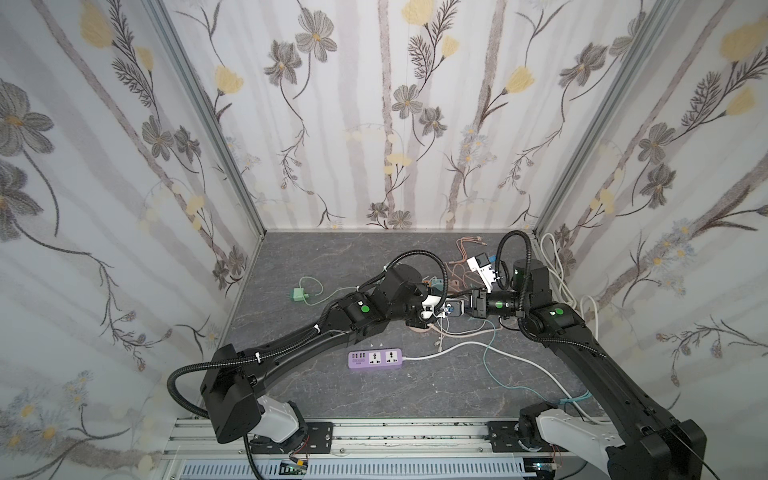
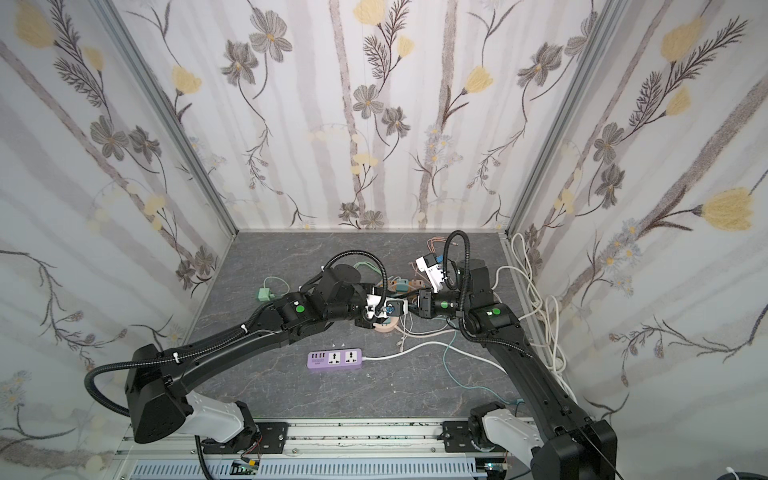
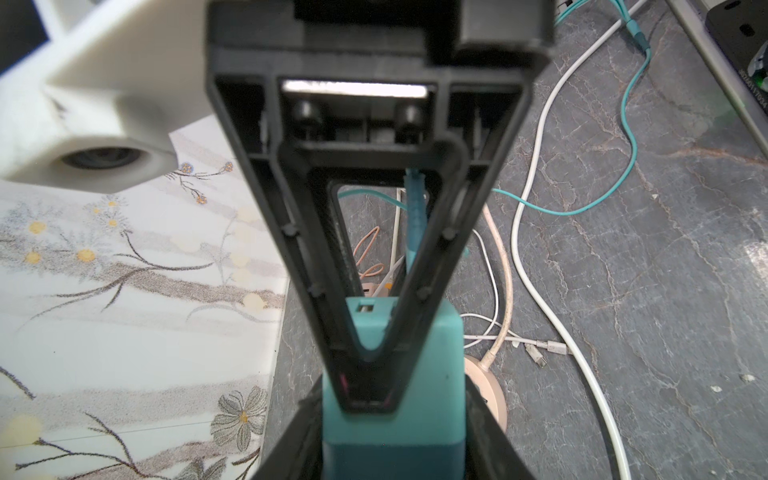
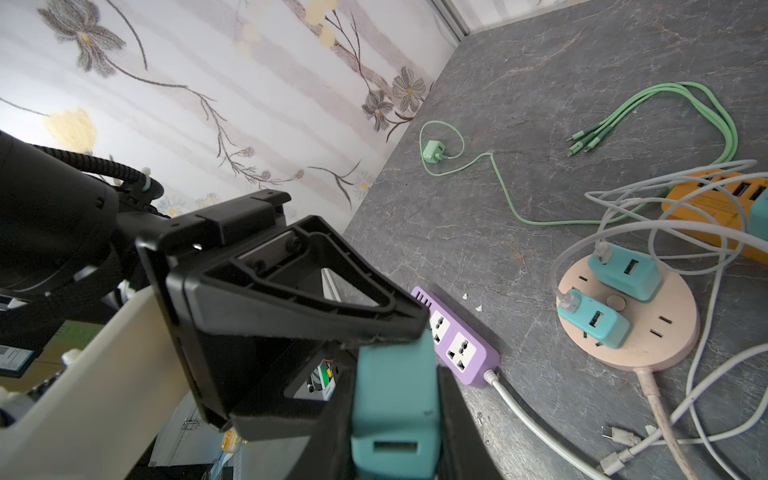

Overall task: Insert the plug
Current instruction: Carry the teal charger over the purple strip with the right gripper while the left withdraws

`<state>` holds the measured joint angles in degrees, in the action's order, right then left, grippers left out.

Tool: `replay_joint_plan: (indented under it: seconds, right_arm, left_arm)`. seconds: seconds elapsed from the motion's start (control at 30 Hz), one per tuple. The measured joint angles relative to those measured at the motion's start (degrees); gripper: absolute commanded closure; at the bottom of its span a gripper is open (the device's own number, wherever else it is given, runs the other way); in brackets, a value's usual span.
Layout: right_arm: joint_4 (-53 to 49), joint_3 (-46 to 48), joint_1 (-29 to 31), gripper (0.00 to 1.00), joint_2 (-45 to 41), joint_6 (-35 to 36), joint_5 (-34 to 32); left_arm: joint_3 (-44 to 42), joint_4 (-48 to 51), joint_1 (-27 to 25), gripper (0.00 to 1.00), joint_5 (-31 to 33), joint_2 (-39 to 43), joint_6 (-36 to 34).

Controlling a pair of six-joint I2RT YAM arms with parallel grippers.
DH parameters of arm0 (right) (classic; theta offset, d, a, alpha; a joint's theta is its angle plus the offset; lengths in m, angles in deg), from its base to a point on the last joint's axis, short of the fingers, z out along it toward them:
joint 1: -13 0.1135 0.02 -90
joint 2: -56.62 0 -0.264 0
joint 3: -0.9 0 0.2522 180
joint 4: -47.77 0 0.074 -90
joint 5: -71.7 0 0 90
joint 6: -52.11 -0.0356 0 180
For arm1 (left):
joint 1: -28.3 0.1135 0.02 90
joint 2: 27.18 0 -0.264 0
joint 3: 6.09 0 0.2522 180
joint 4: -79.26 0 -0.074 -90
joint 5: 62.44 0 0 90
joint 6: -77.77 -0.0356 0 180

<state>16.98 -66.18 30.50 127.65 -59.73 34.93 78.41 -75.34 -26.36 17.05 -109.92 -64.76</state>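
The plug is a teal block with a USB slot in its end face. It hangs in mid-air above the dark table, between the two arms, in both top views. My left gripper is shut on two of the plug's sides. My right gripper is shut on it from the opposite direction, its jaws flat against the other two sides. A purple power strip with two free sockets lies on the table in front of the grippers.
A round pink socket hub holds two more teal plugs, with an orange strip behind it. White, pink and teal cables tangle around it. A green charger lies to the left.
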Motion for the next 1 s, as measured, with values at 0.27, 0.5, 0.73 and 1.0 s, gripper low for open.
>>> replay_joint_plan:
  seconds: [0.27,0.5,0.73,1.0]
  right_arm:
    - [-5.0,-6.3,4.5,1.00,2.9,13.0,-1.9]
    - [-11.6,-13.4,11.0,1.00,11.2,26.2,-7.9]
    - [-24.1,-24.2,20.6,1.00,25.0,46.1,-15.3]
    - [-37.4,-38.3,31.4,1.00,42.9,59.2,-26.6]
  left_arm:
    - [-12.3,-8.1,1.1,0.00,5.8,8.9,7.3]
    - [-24.2,-13.3,4.2,0.00,12.2,25.5,24.3]
    - [-21.5,-3.8,15.0,0.00,29.3,27.4,52.1]
    - [-26.9,6.5,26.9,0.00,36.7,31.0,78.9]
